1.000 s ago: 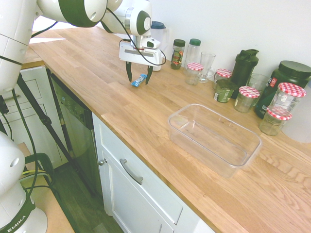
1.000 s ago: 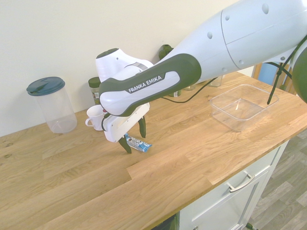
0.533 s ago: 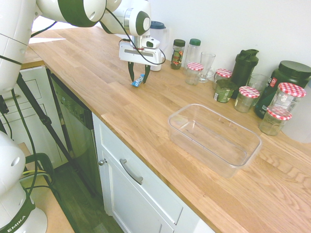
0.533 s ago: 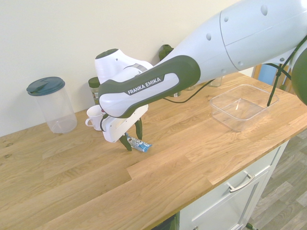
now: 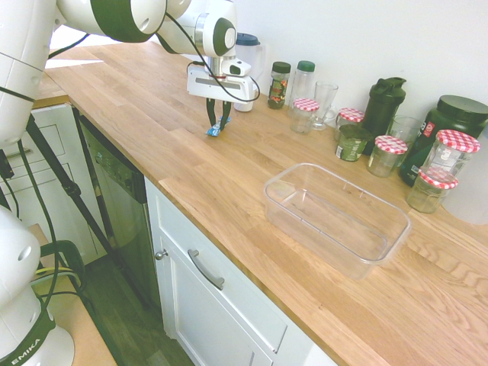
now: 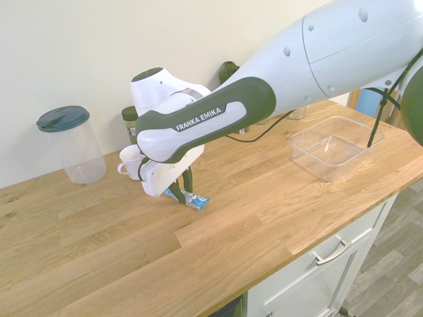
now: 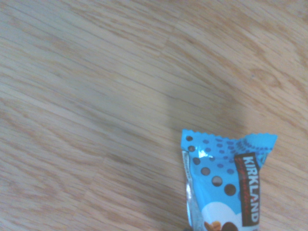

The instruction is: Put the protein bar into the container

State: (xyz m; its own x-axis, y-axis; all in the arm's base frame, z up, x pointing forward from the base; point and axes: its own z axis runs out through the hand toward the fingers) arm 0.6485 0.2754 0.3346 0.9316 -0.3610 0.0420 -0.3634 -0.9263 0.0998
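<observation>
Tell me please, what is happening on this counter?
The robot arm's gripper is down at a blue-wrapped protein bar on the wooden counter, with its jaws around the bar. The bar is not yet in the clear container, which stands apart from it on the same counter.

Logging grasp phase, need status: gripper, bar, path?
Gripper low, fingers either side of protein bar, grip unconfirmed. Bar on counter, outside container. Nothing visible standing between bar and container.
</observation>
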